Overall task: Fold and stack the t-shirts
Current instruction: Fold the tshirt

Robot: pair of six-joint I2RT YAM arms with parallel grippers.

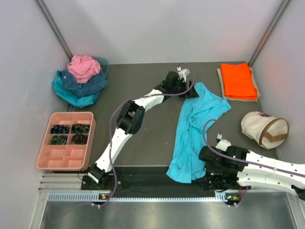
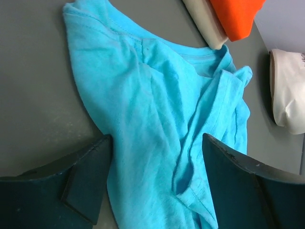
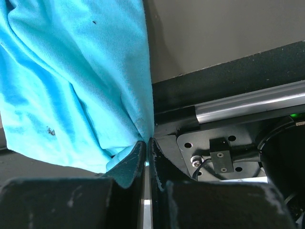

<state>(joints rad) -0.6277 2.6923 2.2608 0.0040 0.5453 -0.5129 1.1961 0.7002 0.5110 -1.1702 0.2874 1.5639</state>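
Right gripper [image 3: 147,147] clamped on near hem of turquoise t-shirt [image 1: 193,133]. Left gripper [image 2: 157,148] spread wide, empty, probably hovering above far end. Shirt's long axis runs near-to-far.

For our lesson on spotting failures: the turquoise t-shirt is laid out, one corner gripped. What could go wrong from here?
1. The right end effector pinches only a thin edge of the turquoise t-shirt; a pull could slip it free.
2. The left end effector hangs open over bunched cloth, so closing might catch extra layers and give a crooked fold.
3. The shirt's near end lies over the black edge strip, where dragging might snag it.
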